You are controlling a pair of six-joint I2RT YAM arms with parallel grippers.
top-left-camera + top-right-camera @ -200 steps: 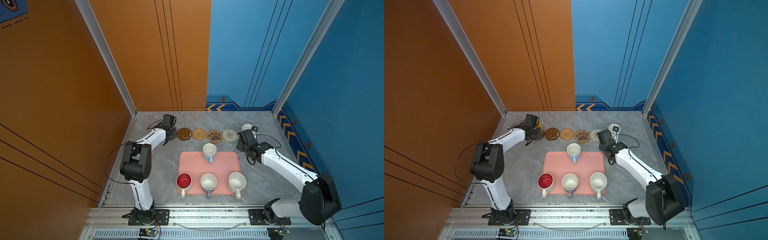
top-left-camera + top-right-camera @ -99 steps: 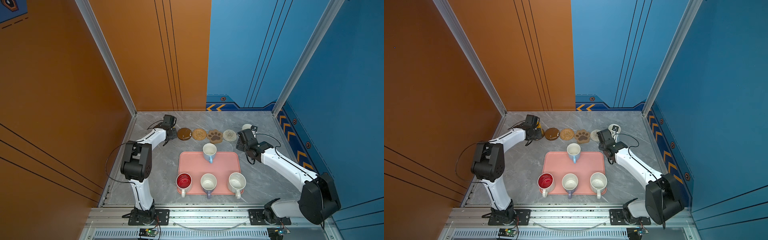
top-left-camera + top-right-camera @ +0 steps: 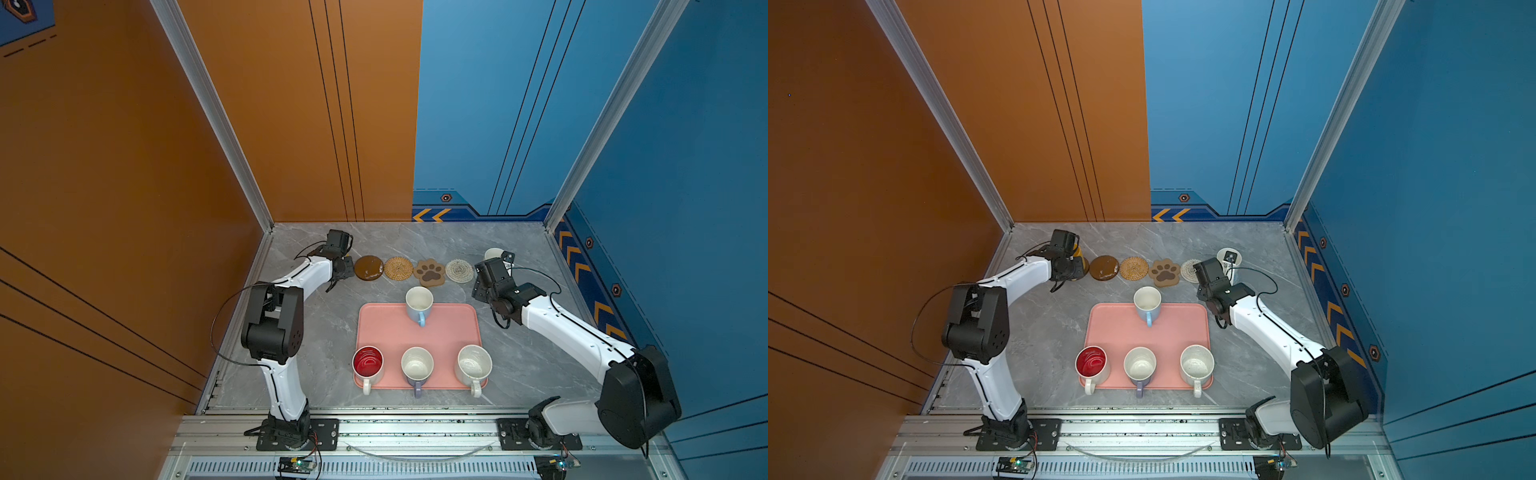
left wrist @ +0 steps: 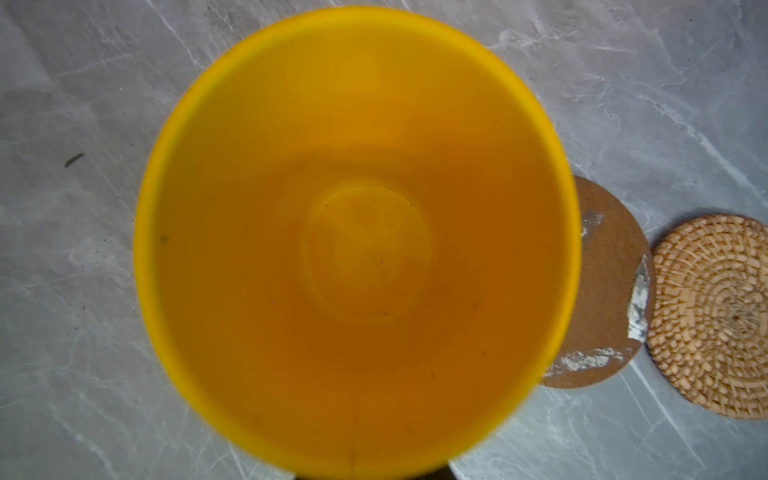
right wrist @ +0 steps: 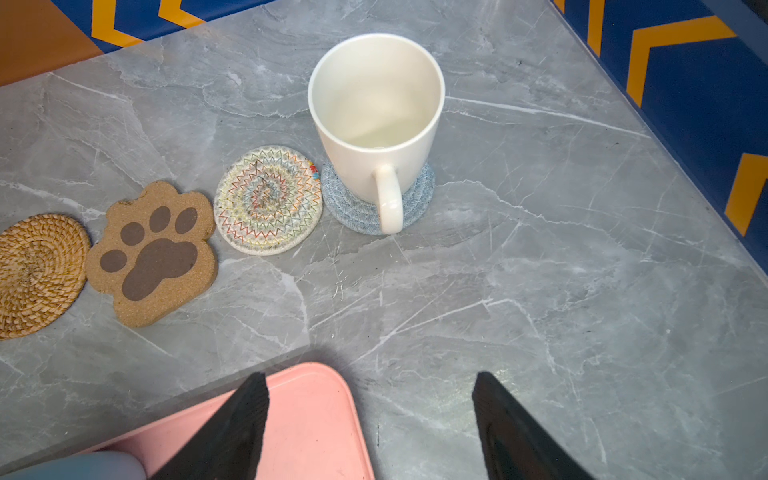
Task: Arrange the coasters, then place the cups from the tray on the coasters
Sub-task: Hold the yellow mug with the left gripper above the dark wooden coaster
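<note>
Four cups (image 3: pixel 419 300) remain on the tray (image 3: pixel 386 328).

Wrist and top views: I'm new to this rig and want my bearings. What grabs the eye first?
The yellow cup fills the left wrist view, beside a dark brown coaster. In both top views the salmon-pink tray lies mid-table, its red-lined cup at the near left corner. In the right wrist view a plain white cup stands on the light blue coaster.

White arm links (image 3: pixel 573 332), bulky black joint housings (image 3: pixel 272 322), thin looping black cables (image 3: pixel 212 332), black wedge fingers (image 5: pixel 232 428) on right gripper (image 5: pixel 370 419)
</note>
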